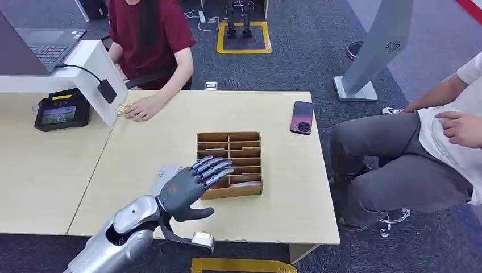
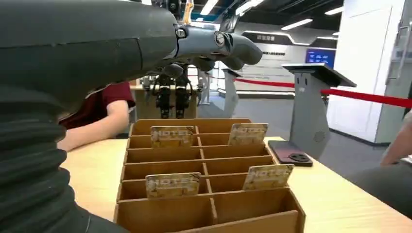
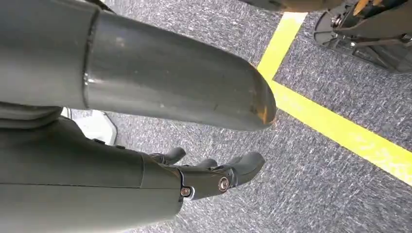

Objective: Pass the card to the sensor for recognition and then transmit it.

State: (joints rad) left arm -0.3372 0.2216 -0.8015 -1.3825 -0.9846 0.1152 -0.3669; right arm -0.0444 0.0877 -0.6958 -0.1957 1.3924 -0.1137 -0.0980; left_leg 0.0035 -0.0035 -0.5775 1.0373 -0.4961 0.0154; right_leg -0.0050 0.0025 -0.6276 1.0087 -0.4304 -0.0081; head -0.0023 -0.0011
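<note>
The left robot hand hovers over the near left corner of the cardboard card rack on the worktop; its fingers are extended and spread with nothing between them, so it is empty and, by my judgement, lined up to reach down for a card; the rack sits centrally, within easy reach of that arm, while the card reader stands far to the robot's left on the adjoining worktop, near a seated person's hand. From the head view the cards are hard to pick out among the dividers; the left wrist view shows them plainly, four hotel cards upright in separate slots, the nearest left card just under the fingers. The right robot hand hangs above grey carpet, fingers loosely apart, holding nothing.
</note>
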